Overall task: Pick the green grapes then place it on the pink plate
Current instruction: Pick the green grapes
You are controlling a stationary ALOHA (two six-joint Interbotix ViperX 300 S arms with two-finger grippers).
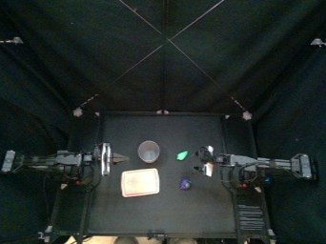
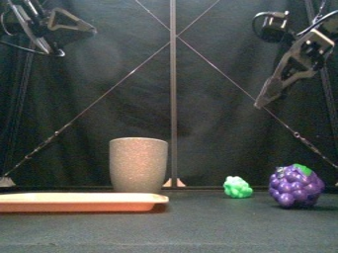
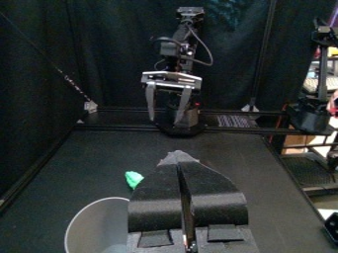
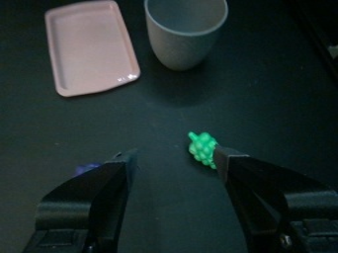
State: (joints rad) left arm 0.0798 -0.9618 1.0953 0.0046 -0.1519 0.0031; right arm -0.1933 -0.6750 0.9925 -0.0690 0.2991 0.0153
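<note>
Approach stage: my right gripper (image 4: 179,158) hangs over the green grapes (image 4: 203,148), jaws wide, empty; next, lower and close. My left gripper (image 3: 183,160) idles, jaws pressed together.

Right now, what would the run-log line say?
right fingers: open, aimed at green grapes | green grapes: on table, not on pink plate | left fingers: shut

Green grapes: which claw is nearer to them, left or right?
Right. The right claw hangs open just beside the green grapes, which lie ahead of its jaws. The left claw, shut, sits on the far side of the grey speckled cup from them.
</note>
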